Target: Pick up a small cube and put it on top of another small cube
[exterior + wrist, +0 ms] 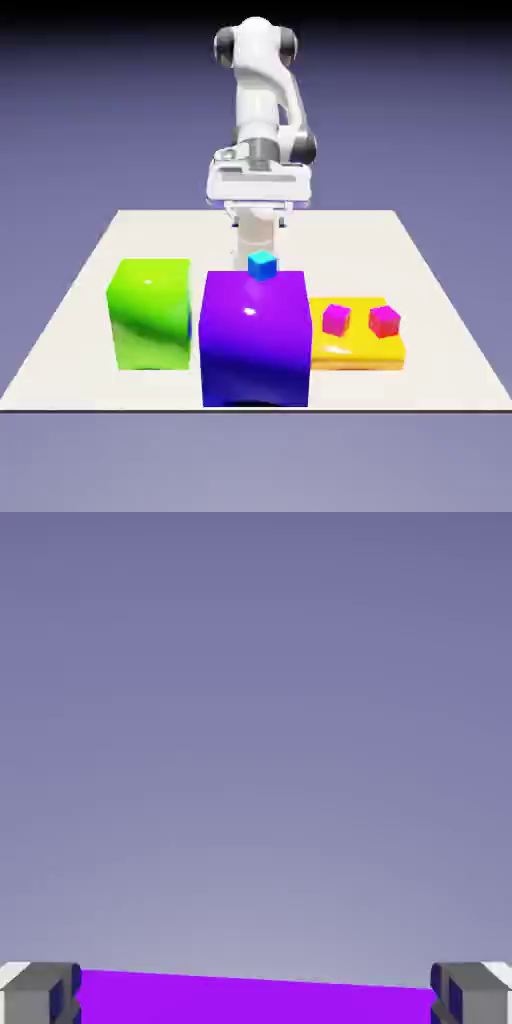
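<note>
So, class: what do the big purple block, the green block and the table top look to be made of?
All rendered, so judge by look only. The purple block appears to be glossy plastic: a saturated face with a small bright highlight. The green block looks likewise smooth and shiny, with soft reflections. The table is a flat, matt off-white surface without any gloss; its material stays open.

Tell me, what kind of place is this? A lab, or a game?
Most likely a computer simulation, not a real room. The table floats before a plain violet backdrop, the green block and purple block are flat, glossy colours, and the white robot arm looks drawn.
</note>
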`<state>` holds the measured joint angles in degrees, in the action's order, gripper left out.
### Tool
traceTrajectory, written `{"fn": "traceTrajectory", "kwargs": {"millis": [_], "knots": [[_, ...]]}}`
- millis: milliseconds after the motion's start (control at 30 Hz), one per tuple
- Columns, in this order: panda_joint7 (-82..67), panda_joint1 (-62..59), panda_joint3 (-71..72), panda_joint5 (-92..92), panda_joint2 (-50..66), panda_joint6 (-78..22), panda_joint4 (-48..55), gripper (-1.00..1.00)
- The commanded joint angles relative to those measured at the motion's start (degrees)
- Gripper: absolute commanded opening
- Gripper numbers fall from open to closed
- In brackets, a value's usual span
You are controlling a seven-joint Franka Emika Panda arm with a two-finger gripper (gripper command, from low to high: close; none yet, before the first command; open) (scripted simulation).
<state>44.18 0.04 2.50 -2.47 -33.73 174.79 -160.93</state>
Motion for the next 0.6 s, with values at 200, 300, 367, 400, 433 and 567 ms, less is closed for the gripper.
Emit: {"fn": "traceTrajectory", "kwargs": {"millis": [200, 300, 367, 400, 433, 567], "knots": [[10.6, -4.5, 14.5, -15.5, -7.0, 4.7, 0.5, 0.0], [15.3, -6.7, 20.8, -22.6, -10.2, 6.8, 0.8, 0.0], [18.5, -8.2, 24.9, -27.3, -12.3, 8.2, 1.0, 0.0], [20.1, -8.9, 27.0, -29.7, -13.4, 8.9, 1.0, 0.0], [21.7, -9.6, 29.1, -32.0, -14.5, 9.6, 1.1, 0.0], [28.0, -12.6, 37.4, -41.5, -18.8, 12.3, 1.5, 0.0]]}}
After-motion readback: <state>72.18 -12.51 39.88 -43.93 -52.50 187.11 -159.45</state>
